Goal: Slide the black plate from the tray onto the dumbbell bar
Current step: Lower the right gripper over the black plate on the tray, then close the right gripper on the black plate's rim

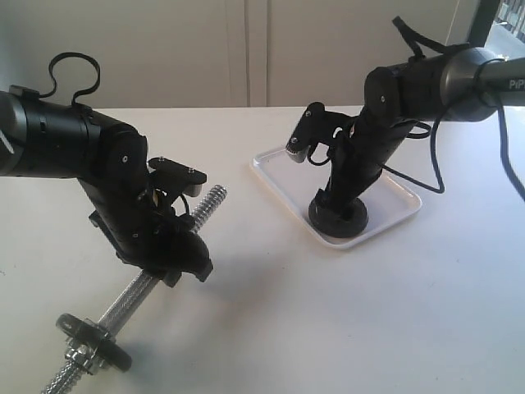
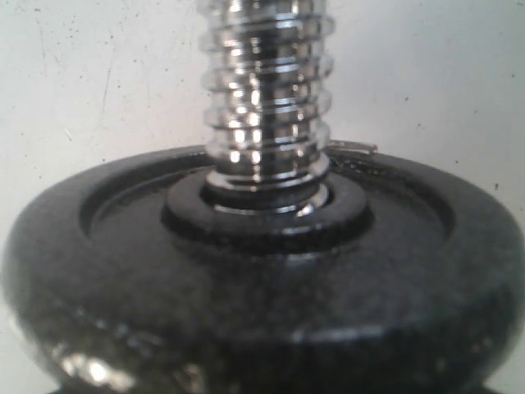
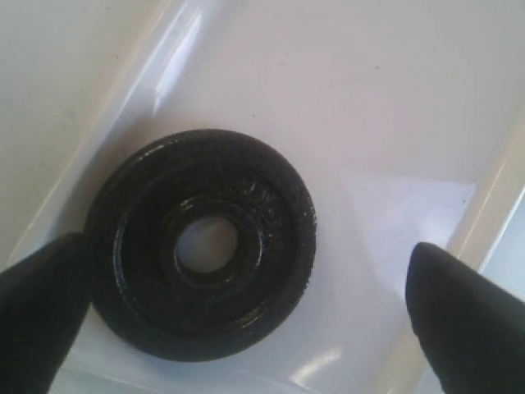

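The glossy black plate point(image 3: 201, 246) lies flat in the white tray point(image 3: 385, 107), near its front corner point(image 1: 385, 222). My right gripper point(image 3: 246, 320) hangs open just over it. One fingertip point(image 3: 37, 312) sits at the plate's edge and the other point(image 3: 463, 312) stands well apart. In the exterior view that gripper point(image 1: 336, 207) hides most of the plate point(image 1: 354, 222). My left gripper point(image 1: 171, 269) is shut on the dumbbell bar point(image 1: 209, 201), holding it slanted above the table. The bar's threaded end point(image 2: 267, 98) shows in the left wrist view, where the fingers are hidden.
A duller black disc point(image 1: 94, 335) sits on the bar's lower end with a chrome nut point(image 1: 80, 358) beyond it; another disc fills the left wrist view. The bar's upper threaded end points toward the tray. White table point(image 1: 328, 328) lies between the arms.
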`<state>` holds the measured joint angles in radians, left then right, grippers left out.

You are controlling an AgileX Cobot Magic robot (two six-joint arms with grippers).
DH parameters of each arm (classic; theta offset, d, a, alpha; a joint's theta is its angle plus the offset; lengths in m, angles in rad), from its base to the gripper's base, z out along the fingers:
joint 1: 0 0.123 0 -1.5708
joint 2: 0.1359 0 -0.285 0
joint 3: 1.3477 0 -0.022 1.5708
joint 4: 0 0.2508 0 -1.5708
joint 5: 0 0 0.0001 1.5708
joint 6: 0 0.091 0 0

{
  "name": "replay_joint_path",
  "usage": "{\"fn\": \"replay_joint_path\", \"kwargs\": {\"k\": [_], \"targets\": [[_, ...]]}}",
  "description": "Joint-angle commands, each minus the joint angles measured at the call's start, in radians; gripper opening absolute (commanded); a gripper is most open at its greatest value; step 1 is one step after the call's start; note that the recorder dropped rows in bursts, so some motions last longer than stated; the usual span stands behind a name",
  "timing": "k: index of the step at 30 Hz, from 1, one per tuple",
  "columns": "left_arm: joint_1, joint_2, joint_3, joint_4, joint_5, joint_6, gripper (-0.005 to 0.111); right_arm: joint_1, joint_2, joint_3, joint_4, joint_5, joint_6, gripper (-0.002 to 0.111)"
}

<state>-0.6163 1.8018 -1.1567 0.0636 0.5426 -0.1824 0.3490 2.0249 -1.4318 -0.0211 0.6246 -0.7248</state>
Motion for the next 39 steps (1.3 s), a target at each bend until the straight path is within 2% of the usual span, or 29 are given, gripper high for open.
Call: {"fn": "replay_joint_path", "kwargs": {"k": [1, 7, 15, 23, 39], "targets": [[-0.004, -0.045, -0.009, -0.003, -0.011, 0.0, 0.0, -0.001, 0.02, -0.003, -0.018, -0.042, -0.004, 0.097], [-0.004, -0.045, -0.009, -0.01, -0.02, 0.0, 0.0, -0.001, 0.069, -0.003, -0.028, -0.081, -0.004, 0.097], [-0.004, -0.045, -0.009, -0.014, -0.024, 0.0, 0.0, -0.001, 0.026, -0.003, -0.028, 0.0, 0.008, 0.097], [-0.004, -0.045, -0.009, -0.018, -0.024, 0.0, 0.0, -0.001, 0.018, -0.003, -0.028, 0.007, 0.034, 0.092], [-0.004, -0.045, -0.009, -0.026, -0.026, 0.0, 0.0, -0.001, 0.097, -0.003, -0.028, 0.007, 0.034, 0.092]]}}
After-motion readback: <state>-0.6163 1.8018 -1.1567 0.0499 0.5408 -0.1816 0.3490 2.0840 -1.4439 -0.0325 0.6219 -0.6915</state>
